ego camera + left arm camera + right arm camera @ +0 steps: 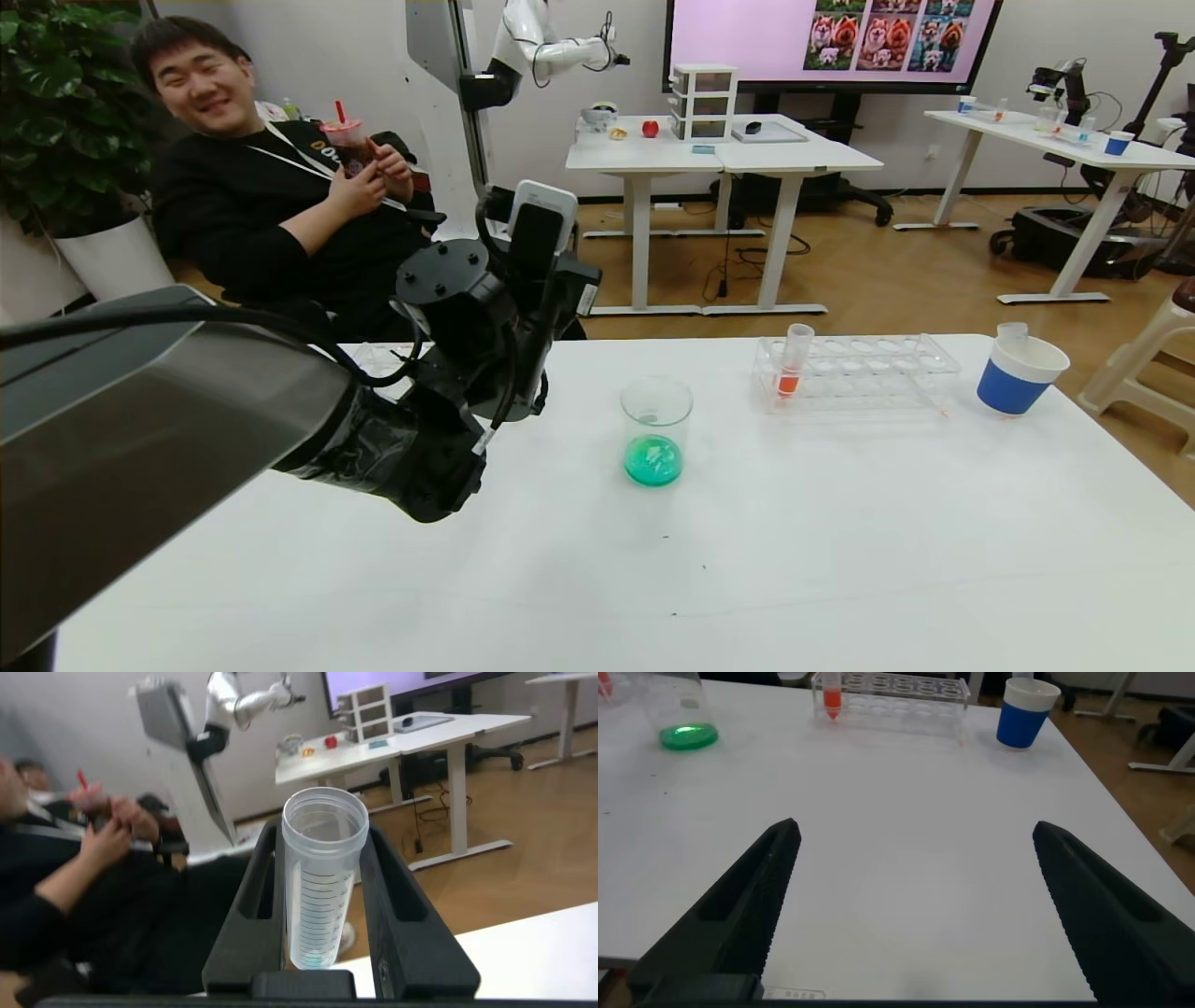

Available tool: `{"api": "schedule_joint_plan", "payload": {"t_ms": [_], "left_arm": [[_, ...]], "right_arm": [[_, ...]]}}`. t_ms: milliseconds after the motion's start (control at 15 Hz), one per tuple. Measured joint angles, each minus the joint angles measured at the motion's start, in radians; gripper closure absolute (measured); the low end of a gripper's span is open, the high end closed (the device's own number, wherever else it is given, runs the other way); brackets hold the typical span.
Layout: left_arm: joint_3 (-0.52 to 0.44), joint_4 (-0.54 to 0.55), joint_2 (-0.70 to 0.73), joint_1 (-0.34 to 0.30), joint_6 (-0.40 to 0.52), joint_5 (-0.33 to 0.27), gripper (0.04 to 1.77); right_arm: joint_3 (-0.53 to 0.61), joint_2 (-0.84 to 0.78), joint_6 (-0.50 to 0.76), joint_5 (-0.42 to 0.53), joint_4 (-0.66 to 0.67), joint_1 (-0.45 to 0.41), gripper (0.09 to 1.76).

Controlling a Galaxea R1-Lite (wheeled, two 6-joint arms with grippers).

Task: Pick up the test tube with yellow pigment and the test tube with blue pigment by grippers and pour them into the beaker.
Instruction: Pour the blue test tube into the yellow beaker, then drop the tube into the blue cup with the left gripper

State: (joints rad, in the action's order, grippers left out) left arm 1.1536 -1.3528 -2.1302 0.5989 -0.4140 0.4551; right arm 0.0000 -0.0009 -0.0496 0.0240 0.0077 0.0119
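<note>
My left gripper (322, 833) is shut on the test tube with blue pigment (320, 896). The tube is held mouth up and is almost empty, with only a bluish trace at its tip. In the head view this gripper (539, 250) is raised above the table's far left, left of the beaker (656, 411), and hides the tube. The beaker holds green liquid and also shows in the right wrist view (684, 714). My right gripper (915, 829) is open and empty, low over the bare table near its front. No tube with yellow liquid is in view.
A clear tube rack (868, 373) stands at the back right with one orange-red tube (794, 359) in it. A white paper cup with a blue band (1018, 375) at the far right holds an empty tube (1011, 332). A person sits behind the table's left.
</note>
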Motion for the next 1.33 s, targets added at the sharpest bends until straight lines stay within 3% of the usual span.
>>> {"api": "schedule_joint_plan", "payload": {"t_ms": [67,200,333,533,800,1133,1333], "left_arm": [[0.001,0.063,0.012,0.013,0.110,0.081,1.31],[0.009,0.210,0.025,0.026,0.285,0.176,1.31],[0.012,0.348,0.036,0.025,0.406,0.206,1.31],[0.014,0.410,0.055,-0.011,0.441,0.195,1.31],[-0.023,0.484,0.121,-0.169,0.433,0.093,1.31],[-0.076,0.506,0.205,-0.523,0.414,-0.137,1.31],[-0.080,0.509,0.217,-0.667,0.412,-0.229,1.31]], "right_arm": [[0.000,0.000,0.000,0.000,0.000,0.000,0.11],[0.000,0.000,0.000,0.000,0.000,0.000,0.11],[0.000,0.000,0.000,0.000,0.000,0.000,0.11],[0.000,0.000,0.000,0.000,0.000,0.000,0.11],[0.000,0.000,0.000,0.000,0.000,0.000,0.11],[0.000,0.000,0.000,0.000,0.000,0.000,0.11],[0.000,0.000,0.000,0.000,0.000,0.000,0.11]]}}
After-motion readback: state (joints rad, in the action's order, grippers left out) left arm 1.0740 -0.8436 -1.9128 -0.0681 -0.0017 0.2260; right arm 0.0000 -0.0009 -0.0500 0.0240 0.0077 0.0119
